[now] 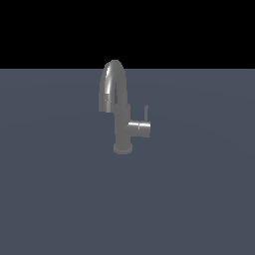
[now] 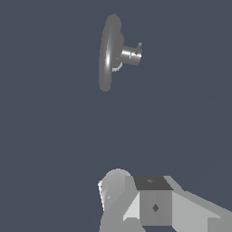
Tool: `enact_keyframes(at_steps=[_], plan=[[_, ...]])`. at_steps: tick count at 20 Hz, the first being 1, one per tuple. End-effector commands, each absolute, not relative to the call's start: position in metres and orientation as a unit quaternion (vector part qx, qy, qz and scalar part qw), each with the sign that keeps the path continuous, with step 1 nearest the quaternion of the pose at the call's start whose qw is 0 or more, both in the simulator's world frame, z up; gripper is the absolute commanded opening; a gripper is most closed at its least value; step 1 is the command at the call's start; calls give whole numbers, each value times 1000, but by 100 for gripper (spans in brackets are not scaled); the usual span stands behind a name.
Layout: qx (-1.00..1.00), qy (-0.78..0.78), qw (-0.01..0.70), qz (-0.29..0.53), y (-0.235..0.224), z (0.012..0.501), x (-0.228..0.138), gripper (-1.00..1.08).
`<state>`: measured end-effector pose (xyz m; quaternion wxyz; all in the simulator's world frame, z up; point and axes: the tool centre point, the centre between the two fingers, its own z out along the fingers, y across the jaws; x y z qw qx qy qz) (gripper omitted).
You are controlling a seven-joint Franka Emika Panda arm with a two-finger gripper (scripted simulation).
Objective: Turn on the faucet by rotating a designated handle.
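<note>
The grey metal faucet (image 1: 121, 124) stands upright on the dark grey-blue surface, its gooseneck spout (image 1: 112, 79) arching toward the exterior view's left. The handle (image 1: 140, 128) is a short stub sticking out of the body toward the exterior view's right, with a thin lever rod (image 1: 146, 112) pointing up at its end. From the wrist view I look down on the faucet (image 2: 108, 52) and its handle (image 2: 131, 54) from well above. My gripper (image 2: 136, 197) shows only as grey blocky parts at the frame's edge, far from the faucet; its jaws' spacing is unclear. The exterior view does not show it.
The faucet's round flared base (image 1: 122, 148) rests on a flat dark grey-blue surface (image 1: 60, 189) that runs across both views. A black background lies beyond its far edge.
</note>
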<state>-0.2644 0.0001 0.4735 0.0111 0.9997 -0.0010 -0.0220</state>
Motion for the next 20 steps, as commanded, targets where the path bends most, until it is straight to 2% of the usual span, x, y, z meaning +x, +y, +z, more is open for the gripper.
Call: enact_keyframes(at_steps=[1, 11, 20], plan=[[1000, -1, 11, -22, 0, 474, -264, -100], [999, -21, -8, -38, 1, 471, -251, -100], [992, -74, -60, -80, 0, 463, -214, -100]])
